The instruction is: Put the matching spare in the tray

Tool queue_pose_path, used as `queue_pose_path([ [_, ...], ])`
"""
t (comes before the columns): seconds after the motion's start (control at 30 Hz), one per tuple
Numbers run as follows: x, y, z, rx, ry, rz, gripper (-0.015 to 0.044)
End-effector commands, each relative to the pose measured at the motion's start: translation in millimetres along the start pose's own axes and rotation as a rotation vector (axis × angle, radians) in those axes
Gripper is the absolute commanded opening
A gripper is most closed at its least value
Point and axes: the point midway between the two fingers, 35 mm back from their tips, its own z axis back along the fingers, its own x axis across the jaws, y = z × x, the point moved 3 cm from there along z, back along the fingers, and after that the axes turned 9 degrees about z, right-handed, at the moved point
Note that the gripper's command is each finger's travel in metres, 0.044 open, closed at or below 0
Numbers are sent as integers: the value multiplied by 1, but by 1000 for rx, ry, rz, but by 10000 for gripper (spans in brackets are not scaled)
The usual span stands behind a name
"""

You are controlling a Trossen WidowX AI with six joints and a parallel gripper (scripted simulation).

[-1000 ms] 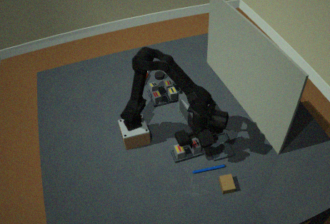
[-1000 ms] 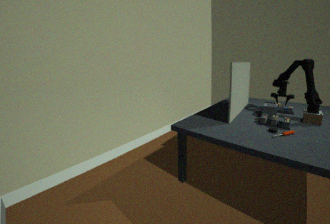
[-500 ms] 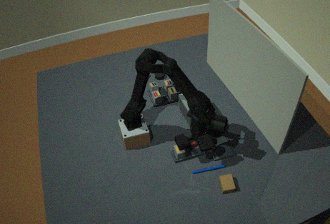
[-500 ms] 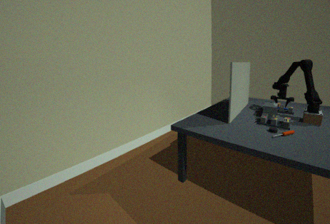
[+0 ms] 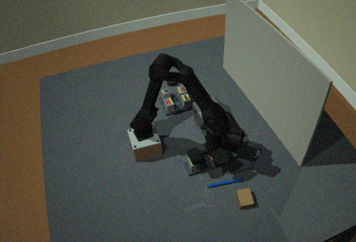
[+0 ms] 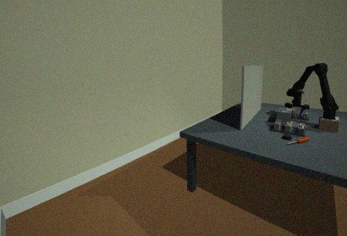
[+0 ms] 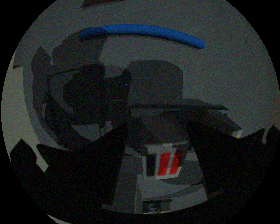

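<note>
My gripper (image 5: 209,156) (image 6: 297,107) (image 7: 158,126) is open, low over the near rack, its fingers on either side of a grey spare with red stripes (image 7: 164,162). Nothing is gripped. A spare with a yellow label (image 5: 193,166) (image 7: 239,134) stands beside it on that rack; its code is not readable. The thin-framed tray (image 5: 245,169) lies beside the rack, mostly hidden by the arm and its shadow. Several spares with red or yellow labels (image 5: 169,103) (image 6: 288,126) stand on the far rack. A grey upright piece (image 5: 197,114), possibly the mounted unit, is partly behind the arm; no code shows.
A blue rod (image 5: 225,183) (image 7: 142,29) and a wooden block (image 5: 245,198) lie in front of the near rack. A tall pale partition (image 5: 270,72) (image 6: 251,93) stands beyond the tray. An orange screwdriver (image 6: 303,140) and a small black object (image 6: 287,137) lie near the far rack.
</note>
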Motion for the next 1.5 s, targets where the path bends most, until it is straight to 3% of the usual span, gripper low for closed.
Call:
queue_pose_path([
  [0.0, 0, 0, 0, 0, 0, 0, 274],
  [0.13, 0, 0, 0, 0, 0, 0, 169],
  [0.37, 0, 0, 0, 0, 0, 0, 122],
  [0.53, 0, 0, 0, 0, 0, 0, 0],
  [0.8, 0, 0, 1, 0, 0, 0, 0],
  [1.13, 1, -1, 74, 2, -2, -6, 0],
  [1.47, 0, -3, 100, -8, -5, -10, 0],
])
